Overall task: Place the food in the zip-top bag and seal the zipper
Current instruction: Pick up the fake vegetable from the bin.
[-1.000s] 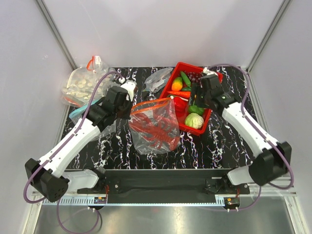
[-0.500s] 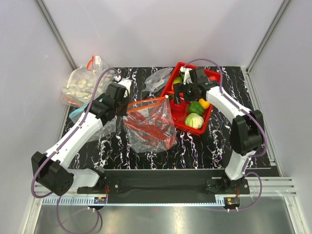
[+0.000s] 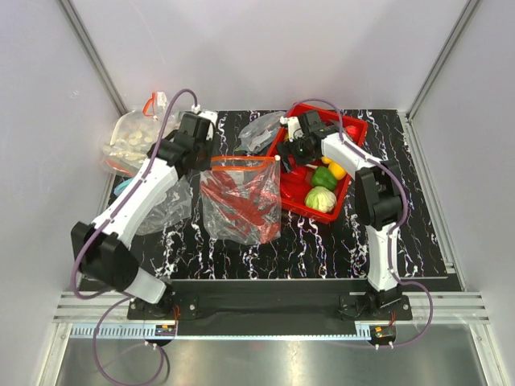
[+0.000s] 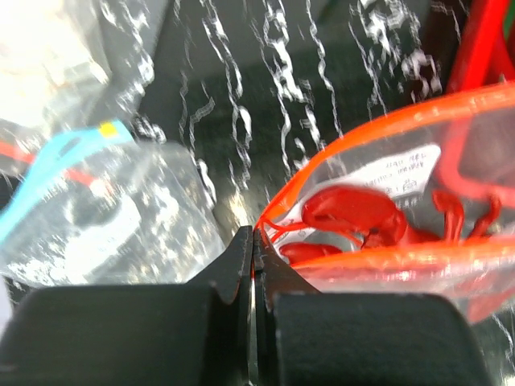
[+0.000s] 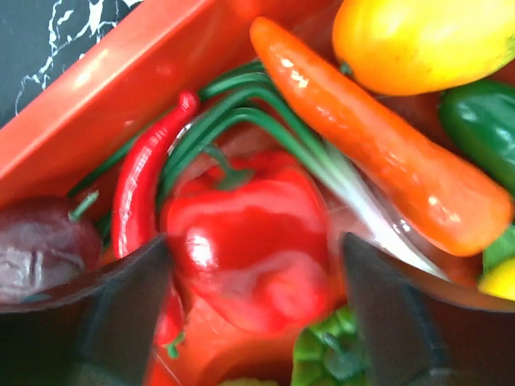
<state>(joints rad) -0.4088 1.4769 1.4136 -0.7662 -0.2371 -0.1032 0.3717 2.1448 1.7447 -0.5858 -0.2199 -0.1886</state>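
Jaws of the left gripper [image 4: 253, 239] are pressed together on one corner of the zip-top bag [image 3: 240, 199], pinching the end of the zipper [image 4: 378, 129]. The two red-orange strips spread apart from that corner, so the mouth stands open. A red lobster [image 4: 354, 215] lies inside the bag. A white label [image 4: 396, 171] shows through the plastic, but its print is too blurred to read. The bag stands over the middle of the black marbled bench [image 3: 322, 241], its far corner just beside the red tray [image 5: 121, 88].

The right gripper [image 5: 253, 241] hangs over the tray with its jaws wide apart, one on each side of a red bell pepper [image 5: 249, 257]; I cannot tell whether they touch it. Around the pepper lie a red chilli [image 5: 141, 185], an orange carrot [image 5: 378, 153], a yellow-orange fruit [image 5: 418, 40], a green pepper [image 5: 483, 121] and a dark purple piece [image 5: 40, 249].

Left of the gripped bag lie a clear bag with a teal strip [image 4: 48, 161] and a bag of pale round pieces [image 3: 133, 137].
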